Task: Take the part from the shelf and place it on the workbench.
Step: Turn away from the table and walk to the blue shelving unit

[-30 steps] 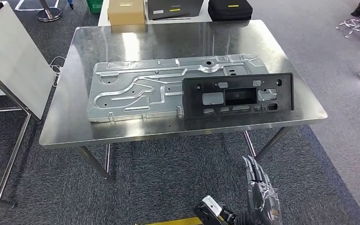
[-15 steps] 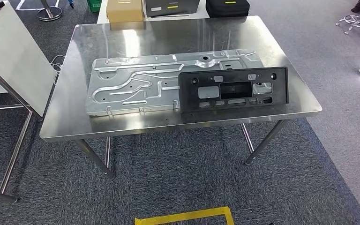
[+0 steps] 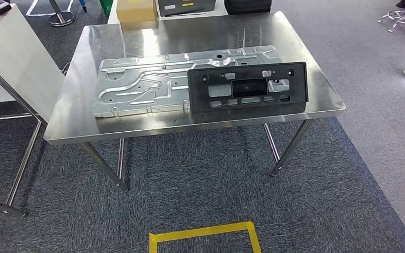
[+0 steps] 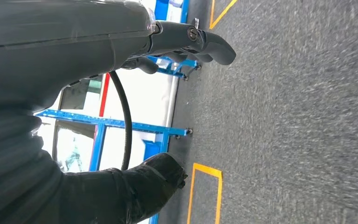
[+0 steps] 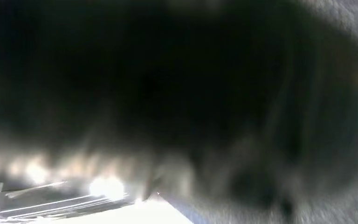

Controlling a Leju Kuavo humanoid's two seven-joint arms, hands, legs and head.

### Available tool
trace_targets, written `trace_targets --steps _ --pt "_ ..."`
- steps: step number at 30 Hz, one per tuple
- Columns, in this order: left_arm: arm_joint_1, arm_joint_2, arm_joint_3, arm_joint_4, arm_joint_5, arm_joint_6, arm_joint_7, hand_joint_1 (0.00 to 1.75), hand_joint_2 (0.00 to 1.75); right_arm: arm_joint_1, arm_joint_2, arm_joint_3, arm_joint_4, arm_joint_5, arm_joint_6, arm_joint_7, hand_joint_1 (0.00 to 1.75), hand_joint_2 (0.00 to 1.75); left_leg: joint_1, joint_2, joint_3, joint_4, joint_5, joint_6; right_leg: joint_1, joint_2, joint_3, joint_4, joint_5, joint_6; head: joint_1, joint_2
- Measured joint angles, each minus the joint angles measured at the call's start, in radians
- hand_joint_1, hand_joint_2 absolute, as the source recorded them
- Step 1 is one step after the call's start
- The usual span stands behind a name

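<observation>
Grey-blue carpet (image 3: 200, 184) covers the floor, with a square of yellow tape (image 3: 204, 234) marked on it near the robot. On the carpet stands a steel tabletop (image 3: 137, 42) on slanted legs. A large stamped metal panel (image 3: 137, 87) lies flat across its middle. The black plastic part (image 3: 248, 90) lies on the tabletop's right half, overlapping the panel's right end, its long side along the near edge. Beyond the far edge sit a cardboard box (image 3: 135, 9) and dark cases (image 3: 248, 5); what they contain cannot be told. A white board (image 3: 16, 58) leans at the left. The left hand (image 4: 186, 44) hangs over the carpet with fingers loosely curled, holding nothing. The right wrist view is a dark blur, so the right hand's state cannot be told.
</observation>
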Motion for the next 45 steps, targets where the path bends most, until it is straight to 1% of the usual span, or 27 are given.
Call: trace_targets --steps 2,3,5,7,10,11,12,14,16,18,19,21,23,26,27,29,31,33,34,36,37,38,40,42,43,44,45 --pt "-0.003 0.001 0.000 0.004 0.000 0.001 -0.004 0.00 1.75 -0.004 0.001 -0.004 0.017 0.000 0.008 -0.008 0.00 0.00 -0.006 -0.003 0.104 -0.145 0.008 0.011 0.002 0.000 -0.013 0.010 0.010 0.008 0.000 0.000" --pt "-0.004 0.002 0.000 0.006 0.000 0.002 -0.005 0.00 1.75 -0.005 0.002 -0.004 0.022 0.000 0.009 -0.012 0.00 0.00 -0.010 -0.004 0.129 -0.185 0.005 0.015 0.001 0.000 -0.015 0.012 0.015 0.014 0.000 0.000" --pt "-0.005 0.002 0.000 0.011 0.000 0.002 -0.007 0.00 1.75 -0.007 0.003 -0.005 0.030 -0.001 0.011 -0.021 0.00 0.87 -0.014 -0.003 0.130 -0.204 0.010 0.022 -0.002 -0.002 -0.016 0.012 0.027 0.027 0.000 0.000" --pt "-0.007 0.002 0.000 0.015 0.000 0.003 -0.008 0.00 1.75 -0.008 0.002 -0.006 0.034 -0.001 0.018 -0.030 0.00 1.75 -0.011 -0.001 0.120 -0.216 0.027 0.036 -0.005 0.000 -0.025 0.028 0.008 0.037 0.000 0.000" --pt "-0.009 0.003 0.000 0.020 0.000 0.004 -0.010 0.00 1.75 -0.008 0.001 -0.008 0.037 0.000 0.027 -0.040 0.00 1.75 -0.010 -0.002 0.086 -0.220 0.057 0.054 -0.008 0.004 -0.072 0.168 -0.119 0.047 0.000 0.000" --pt "-0.008 0.003 0.000 0.022 0.000 0.004 -0.010 0.00 1.75 -0.008 0.001 -0.008 0.038 0.000 0.028 -0.041 0.00 1.75 -0.011 -0.004 0.072 -0.219 0.067 0.054 -0.009 0.004 -0.087 0.228 -0.153 0.050 0.000 0.000" --pt "-0.007 0.004 0.001 0.024 0.000 0.004 -0.010 0.00 1.75 -0.008 0.001 -0.008 0.039 0.000 0.028 -0.041 0.00 1.75 -0.011 -0.007 0.059 -0.216 0.076 0.053 -0.010 0.005 -0.091 0.269 -0.165 0.052 0.000 0.000" --pt "-0.007 0.004 0.001 0.026 0.000 0.004 -0.010 0.00 1.75 -0.008 0.000 -0.008 0.040 0.000 0.028 -0.042 0.00 1.75 -0.011 -0.021 0.030 -0.208 0.095 0.047 -0.011 0.007 -0.046 0.244 -0.126 0.053 0.000 0.000" --pt "-0.009 0.004 0.001 0.029 0.000 0.004 -0.010 0.00 1.75 -0.008 0.000 -0.008 0.040 -0.002 0.033 -0.044 0.00 1.75 -0.012 -0.038 0.002 -0.194 0.109 0.039 -0.013 0.033 0.053 0.105 -0.082 0.047 0.000 0.000" --pt "-0.012 0.004 0.001 0.032 0.000 0.006 -0.011 0.00 1.75 -0.005 0.000 -0.008 0.040 -0.018 0.048 -0.048 0.00 1.75 -0.013 -0.053 -0.015 -0.185 0.123 0.028 -0.012 0.062 0.116 0.001 -0.079 0.039 0.000 0.000" --pt "-0.012 0.004 0.001 0.033 0.000 0.006 -0.012 0.00 1.75 -0.003 0.000 -0.008 0.040 -0.030 0.058 -0.050 0.00 1.75 -0.013 -0.060 -0.019 -0.184 0.131 0.021 -0.009 0.067 0.123 -0.017 -0.085 0.035 0.000 0.000" --pt "-0.010 0.005 0.001 0.036 0.000 0.007 -0.012 0.00 1.75 -0.002 0.000 -0.007 0.040 -0.049 0.073 -0.051 0.00 1.75 -0.012 -0.072 -0.027 -0.183 0.143 0.009 -0.009 0.048 0.112 -0.022 -0.073 0.024 0.000 0.000" --pt "-0.008 0.007 0.001 0.039 0.000 0.008 -0.012 0.00 1.75 -0.001 0.000 -0.005 0.040 -0.057 0.079 -0.052 0.00 1.75 -0.011 -0.056 -0.048 -0.146 0.103 0.002 -0.011 0.024 0.095 -0.028 -0.055 0.009 0.000 0.000" --pt "-0.010 0.009 0.001 0.041 0.000 0.009 -0.013 0.00 1.75 0.005 0.001 -0.004 0.040 -0.059 0.080 -0.052 0.00 1.75 -0.004 -0.019 -0.100 0.030 -0.035 -0.009 -0.008 -0.018 0.062 -0.028 -0.031 -0.004 -0.001 0.000" --pt "-0.010 0.010 0.001 0.042 0.000 0.009 -0.013 0.00 1.75 0.007 0.001 -0.004 0.040 -0.059 0.080 -0.052 0.00 1.75 -0.002 -0.015 -0.107 0.082 -0.053 -0.013 -0.006 -0.032 0.050 -0.026 -0.023 -0.003 -0.001 0.000" --pt "-0.010 0.010 0.001 0.044 0.000 0.009 -0.013 0.00 1.75 0.007 0.001 -0.004 0.040 -0.059 0.080 -0.052 0.00 1.75 0.003 -0.007 -0.074 0.090 -0.023 -0.019 -0.005 -0.058 0.026 -0.019 -0.011 0.002 -0.001 0.000" --pt "-0.011 0.010 0.001 0.046 0.000 0.009 -0.013 0.00 1.75 0.007 0.001 -0.004 0.040 -0.059 0.080 -0.052 0.00 1.75 0.006 0.019 0.028 -0.035 0.019 -0.021 -0.006 -0.082 0.008 -0.010 -0.003 0.010 -0.001 0.000" --pt "-0.012 0.010 0.001 0.046 0.000 0.010 -0.014 0.00 1.75 0.007 0.001 -0.003 0.040 -0.059 0.080 -0.053 0.00 1.75 -0.002 0.050 0.117 -0.171 0.019 -0.011 -0.006 -0.103 0.002 -0.001 0.005 0.020 0.000 0.000" --pt "-0.012 0.010 0.001 0.047 0.000 0.010 -0.014 0.00 1.75 0.007 0.002 -0.003 0.040 -0.060 0.080 -0.053 0.00 1.75 -0.007 0.057 0.134 -0.205 0.012 -0.004 -0.006 -0.112 0.002 0.000 0.010 0.026 0.000 0.000" --pt "-0.010 0.011 0.001 0.048 0.000 0.012 -0.014 0.00 1.75 0.006 0.002 0.000 0.040 -0.060 0.081 -0.054 0.00 1.75 -0.012 0.047 0.129 -0.220 0.020 0.014 -0.009 -0.125 0.002 -0.001 0.018 0.039 0.000 0.000" --pt "-0.009 0.011 0.002 0.049 0.000 0.012 -0.014 0.00 1.75 0.006 0.002 0.002 0.039 -0.061 0.082 -0.054 0.00 1.75 -0.011 0.040 0.124 -0.226 0.028 0.022 -0.012 -0.112 -0.001 0.005 0.011 0.046 0.000 0.000" --pt "-0.010 0.011 0.002 0.049 0.000 0.013 -0.014 0.00 1.75 0.007 0.002 0.004 0.039 -0.062 0.083 -0.055 0.00 1.75 -0.009 0.033 0.118 -0.231 0.038 0.033 -0.014 -0.086 -0.008 0.024 -0.012 0.051 0.000 0.000" --pt "-0.013 0.011 0.002 0.049 0.000 0.014 -0.014 0.00 1.75 0.014 0.001 0.006 0.037 -0.064 0.089 -0.056 0.00 1.75 -0.009 0.019 0.099 -0.232 0.055 0.048 -0.017 -0.022 -0.042 0.125 -0.095 0.057 0.000 0.000" --pt "-0.014 0.012 0.002 0.049 0.000 0.015 -0.014 0.00 1.75 0.021 0.001 0.009 0.034 -0.067 0.096 -0.057 0.00 1.75 -0.011 -0.001 0.078 -0.225 0.068 0.054 -0.017 0.002 -0.078 0.246 -0.162 0.058 0.000 0.000" --pt "-0.014 0.012 0.002 0.050 0.000 0.015 -0.014 0.00 1.75 0.024 0.001 0.012 0.032 -0.068 0.098 -0.058 0.00 1.75 -0.012 -0.013 0.067 -0.221 0.074 0.052 -0.017 0.005 -0.077 0.269 -0.167 0.057 0.000 0.000" --pt "-0.014 0.012 0.002 0.050 0.000 0.015 -0.014 0.00 1.75 0.026 0.001 0.015 0.031 -0.070 0.100 -0.059 0.00 1.75 -0.013 -0.026 0.057 -0.216 0.080 0.050 -0.017 0.006 -0.058 0.253 -0.152 0.056 0.000 0.000" --pt "-0.014 0.012 0.002 0.051 0.000 0.015 -0.014 0.00 1.75 0.027 0.001 0.019 0.028 -0.072 0.102 -0.059 0.00 1.75 -0.012 -0.039 0.047 -0.211 0.085 0.047 -0.018 0.011 -0.021 0.199 -0.123 0.054 0.000 0.000"
